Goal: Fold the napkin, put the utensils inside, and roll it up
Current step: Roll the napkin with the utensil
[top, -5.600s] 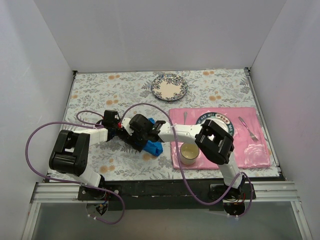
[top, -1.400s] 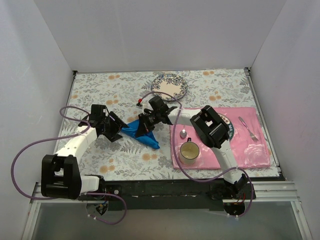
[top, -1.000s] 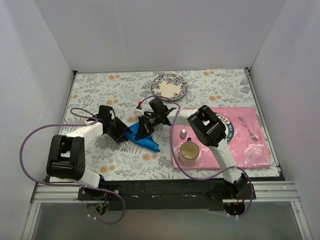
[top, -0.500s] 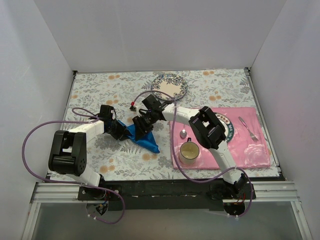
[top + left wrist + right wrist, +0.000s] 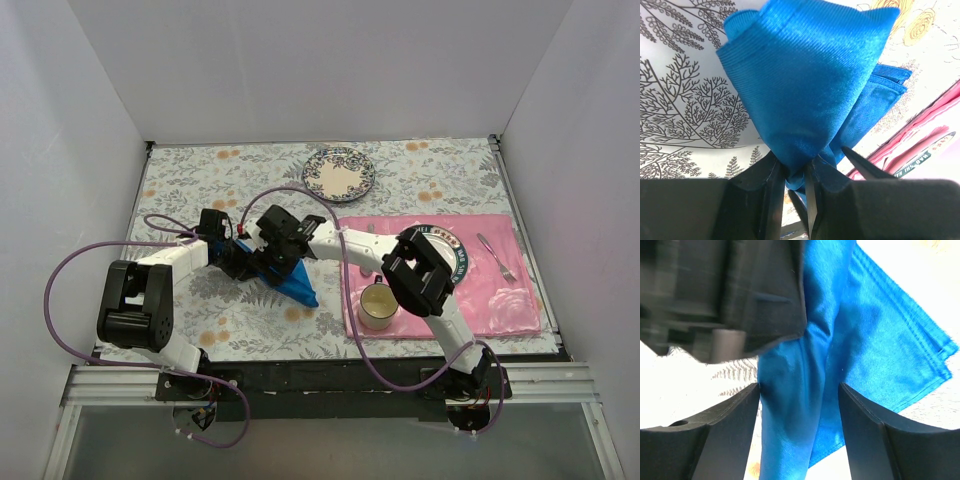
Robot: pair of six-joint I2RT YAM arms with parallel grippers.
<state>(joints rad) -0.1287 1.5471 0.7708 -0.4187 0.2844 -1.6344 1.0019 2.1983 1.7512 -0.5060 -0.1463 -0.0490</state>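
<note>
The bright blue napkin (image 5: pixel 293 285) lies bunched and folded on the floral tablecloth, left of the pink placemat (image 5: pixel 500 300). My left gripper (image 5: pixel 236 260) is shut on a pinched corner of the napkin (image 5: pixel 805 80), which hangs from its fingers (image 5: pixel 772 185). My right gripper (image 5: pixel 274 247) is open right beside the left one, its jaws straddling a raised fold of the napkin (image 5: pixel 880 340) without touching it. A silver fork (image 5: pixel 497 257) lies on the placemat's right side. The spoon partly shows under the right arm; the knife does not show.
A cream cup (image 5: pixel 377 305) stands on the placemat's near left corner. A lettered plate (image 5: pixel 447 243) sits on the placemat behind the right arm. A patterned plate (image 5: pixel 338 173) is at the back. White walls enclose the table.
My right gripper has barely moved, up against the left gripper over the napkin. The left gripper keeps its hold on the napkin and has barely moved.
</note>
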